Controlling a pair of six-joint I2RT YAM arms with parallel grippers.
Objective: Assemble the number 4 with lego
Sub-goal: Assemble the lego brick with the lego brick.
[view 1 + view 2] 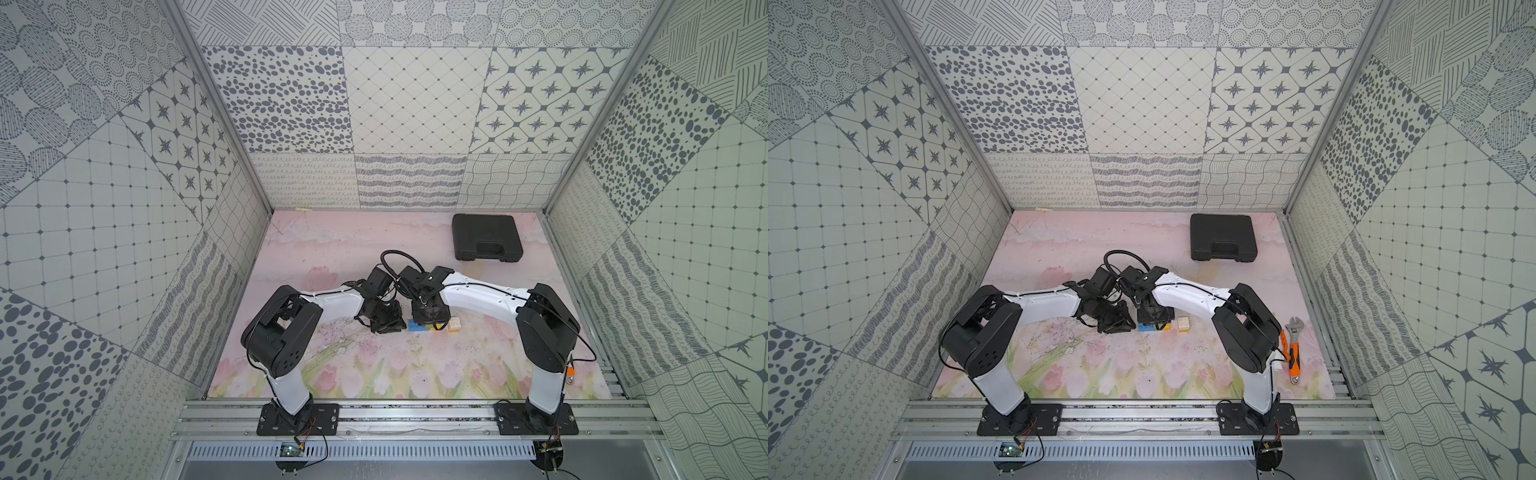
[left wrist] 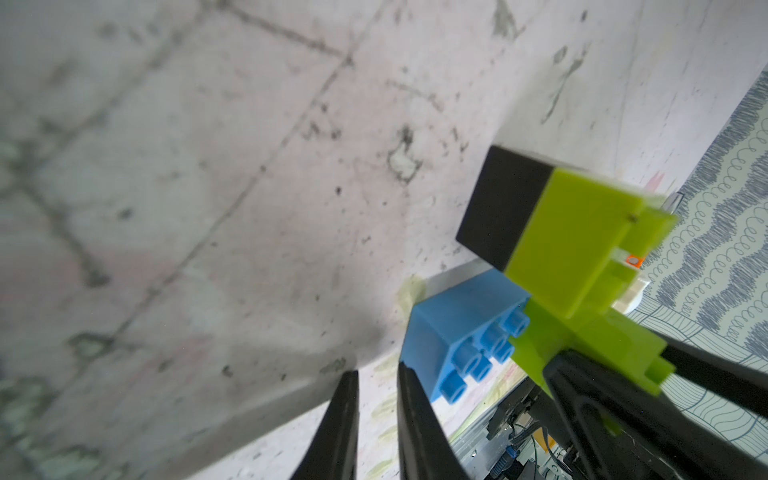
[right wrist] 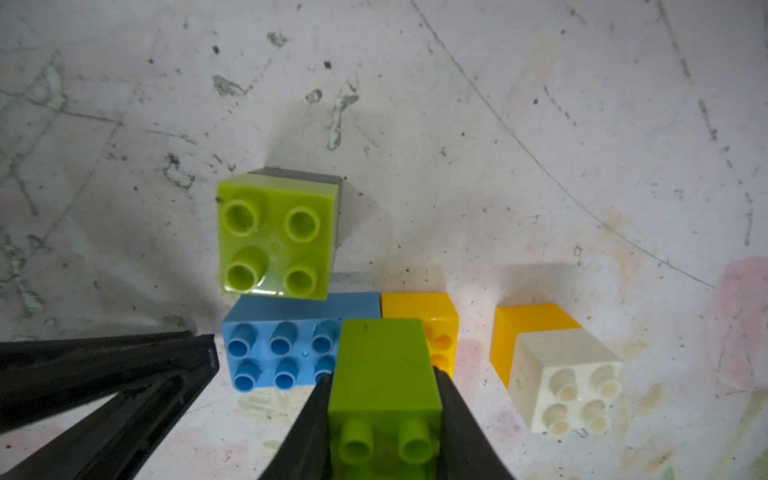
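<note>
On the bench [image 1: 332, 249] the part-built number 4 [image 3: 274, 237] is lying between the arms, likely light, rigid, slick plastic, while the right jaws are clamping a lime brick [image 3: 384, 370] by its side walls over the blue brick [image 3: 291, 307] and the left jaws are idling barely parted, empty.

The right pincer's [image 3: 383, 376] black fingers [image 3: 307, 428] flank a lime green brick [image 3: 384, 403]. Beside that pincer lie a blue brick [image 3: 282, 332], a yellow brick [image 3: 415, 309] and a white brick [image 3: 569, 374]
</note>
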